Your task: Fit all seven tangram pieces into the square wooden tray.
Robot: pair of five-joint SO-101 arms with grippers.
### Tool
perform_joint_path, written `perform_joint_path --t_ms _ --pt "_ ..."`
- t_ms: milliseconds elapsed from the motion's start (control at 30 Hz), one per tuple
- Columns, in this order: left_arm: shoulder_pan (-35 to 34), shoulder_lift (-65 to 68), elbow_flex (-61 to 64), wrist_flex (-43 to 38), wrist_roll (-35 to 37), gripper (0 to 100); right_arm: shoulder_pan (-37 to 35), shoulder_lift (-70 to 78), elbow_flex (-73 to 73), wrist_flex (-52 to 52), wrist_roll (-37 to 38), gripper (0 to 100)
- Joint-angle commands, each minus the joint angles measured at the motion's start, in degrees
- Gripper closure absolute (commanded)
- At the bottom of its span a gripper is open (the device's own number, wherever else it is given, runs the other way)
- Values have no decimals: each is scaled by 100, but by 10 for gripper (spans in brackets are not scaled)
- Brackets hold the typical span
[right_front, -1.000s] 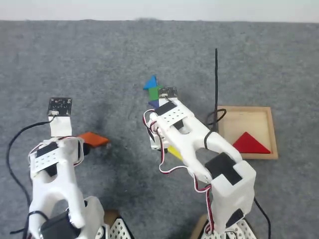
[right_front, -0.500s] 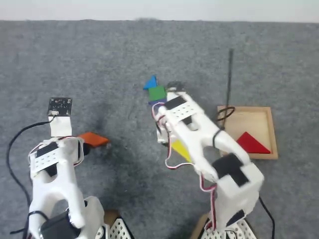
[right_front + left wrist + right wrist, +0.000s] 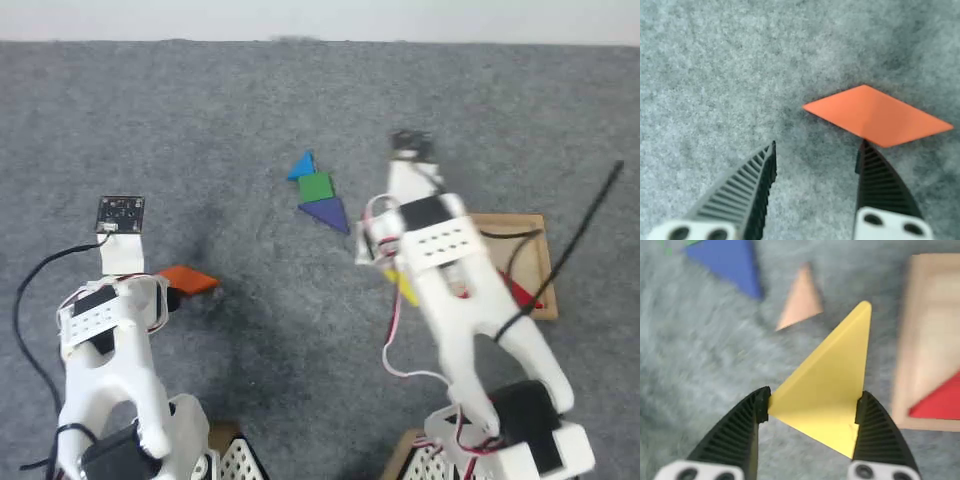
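My right gripper [image 3: 812, 401] is shut on a yellow triangle [image 3: 832, 385], which it holds above the grey mat just left of the square wooden tray [image 3: 545, 255]. A red triangle [image 3: 940, 402] lies in the tray. On the mat sit a light blue triangle [image 3: 302, 166], a green square [image 3: 316, 187] and a dark blue triangle [image 3: 326, 211]. A tan triangle [image 3: 801, 299] lies near the tray. My left gripper [image 3: 818, 146] stands open just short of an orange parallelogram [image 3: 877, 116], with nothing between its fingers.
The grey mat [image 3: 200, 130] covers the whole table. A black cable [image 3: 580, 225] from the right arm hangs across the tray's right side. The mat's far strip beyond the pieces is bare.
The right arm has swung to the right toward the tray with the yellow triangle, uncovering the dark blue triangle. The left arm has not moved.
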Motion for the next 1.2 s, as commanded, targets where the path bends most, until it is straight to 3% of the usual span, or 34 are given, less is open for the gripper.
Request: perform_joint_path --t_ms 0,400,700,800,1167 --pt "26 18 -22 -114 -35 753 708 -347 -35 -92 281 881" --pt "26 18 -13 -114 -35 753 2026 312 -308 -92 325 874" --pt "26 -18 57 -123 -35 753 2976 2308 -2374 875 2611 868" --pt "26 -18 57 -123 -35 753 3327 2703 -2954 1130 2954 868" --pt "26 0 48 -132 -26 753 3081 2343 -3218 1095 3279 864"
